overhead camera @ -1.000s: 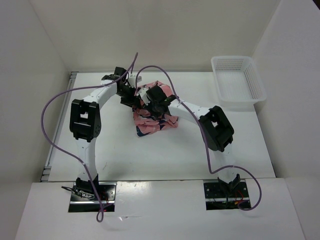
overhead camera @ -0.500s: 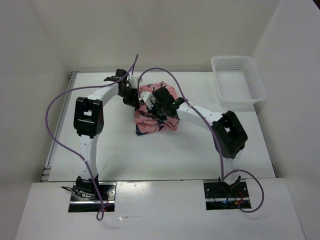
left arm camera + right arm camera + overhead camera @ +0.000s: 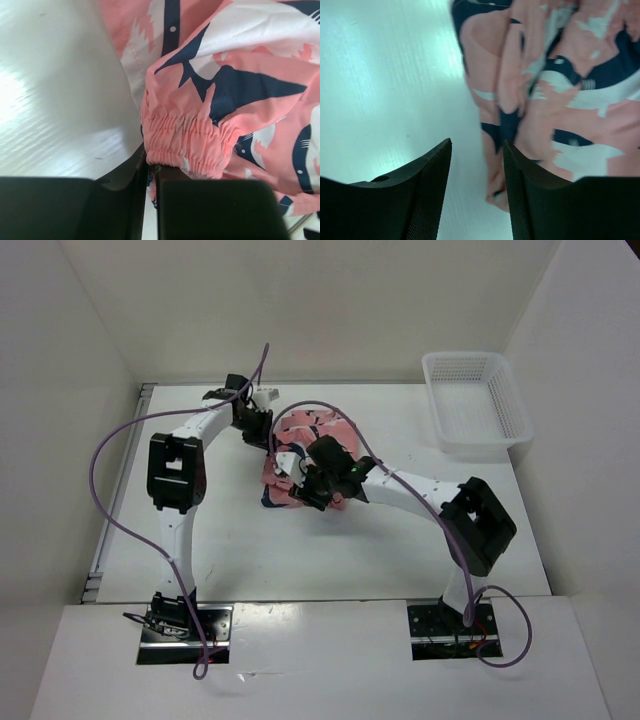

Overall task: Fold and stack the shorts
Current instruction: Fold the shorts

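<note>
1. The left gripper [image 3: 151, 167] is almost fully closed. Only a thin slit remains between its fingers, and the gathered elastic waistband [image 3: 187, 145] of the shorts [image 3: 318, 430] goes into this slit, so I judge that it is pinching the cloth there.
2. The right gripper [image 3: 476, 150] stands open with a clear gap. Between its fingers I see the white table [image 3: 400, 540] and an edge of the cloth, and it holds nothing.
3. The shorts lie crumpled on the far middle of the table, not yet folded. From the right gripper the cloth is ahead and to the right, and its edge comes just beside the right finger. I cannot tell if they touch.
4. In the top view the bundle runs roughly from the far side, where the left gripper holds it, toward the near side, where the right gripper waits. Both arms are at the cloth, but only the left one has it.
5. The white mesh basket [image 3: 478, 400] stands well apart, at the far right.
6. I can read no brand, label or writing, only the navy and white whale print.
</note>
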You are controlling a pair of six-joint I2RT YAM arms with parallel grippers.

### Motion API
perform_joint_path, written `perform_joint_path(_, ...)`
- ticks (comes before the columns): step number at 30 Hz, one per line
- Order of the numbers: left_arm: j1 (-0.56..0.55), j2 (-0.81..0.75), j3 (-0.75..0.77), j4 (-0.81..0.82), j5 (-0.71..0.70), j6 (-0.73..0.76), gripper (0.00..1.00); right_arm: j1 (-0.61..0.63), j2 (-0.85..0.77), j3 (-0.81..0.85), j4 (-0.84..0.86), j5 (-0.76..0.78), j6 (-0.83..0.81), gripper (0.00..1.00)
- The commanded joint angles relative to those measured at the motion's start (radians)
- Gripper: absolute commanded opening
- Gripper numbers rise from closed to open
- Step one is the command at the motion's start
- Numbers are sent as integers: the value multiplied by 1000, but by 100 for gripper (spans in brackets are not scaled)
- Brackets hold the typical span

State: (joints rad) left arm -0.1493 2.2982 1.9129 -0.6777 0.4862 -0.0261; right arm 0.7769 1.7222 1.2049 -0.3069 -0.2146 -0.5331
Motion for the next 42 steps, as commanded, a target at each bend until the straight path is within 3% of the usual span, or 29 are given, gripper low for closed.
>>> perform_joint_path(1,16,18,-1,27,-17,26,17,19,22,54,37,-43,-11,52)
perform_joint_path(3,16,7,-2,18,-8,26,30,19,22,102,48,-34,-2,53)
perform_joint_path(4,16,7,-2,18,-8,26,49,19,22,119,60,-23,10,53)
perform_joint_path(5,16,-2,-2,18,-8,26,57,19,22,134,60,-23,43,53)
perform_joint_path(10,16,-62,-11,-3,25,26,74,19,59,217,129,-43,208,51)
perform_joint_path(13,25,-106,-11,-25,34,26,81,19,120,242,170,23,246,50)
perform_joint_path(17,50,-151,-11,-34,11,26,85,19,195,251,213,70,213,51)
perform_joint_path(20,62,-164,-11,-34,0,26,87,19,252,306,223,80,203,60)
perform_joint_path(28,71,-131,8,-43,-20,26,88,19,367,416,276,187,265,60)
perform_joint_path(37,80,-131,8,-43,0,26,88,19,396,410,276,245,295,56)
perform_joint_path(40,80,-131,8,-43,11,26,88,19,416,410,276,235,286,65)
perform_joint_path(42,80,-131,8,-43,11,26,88,19,430,420,265,225,286,65)
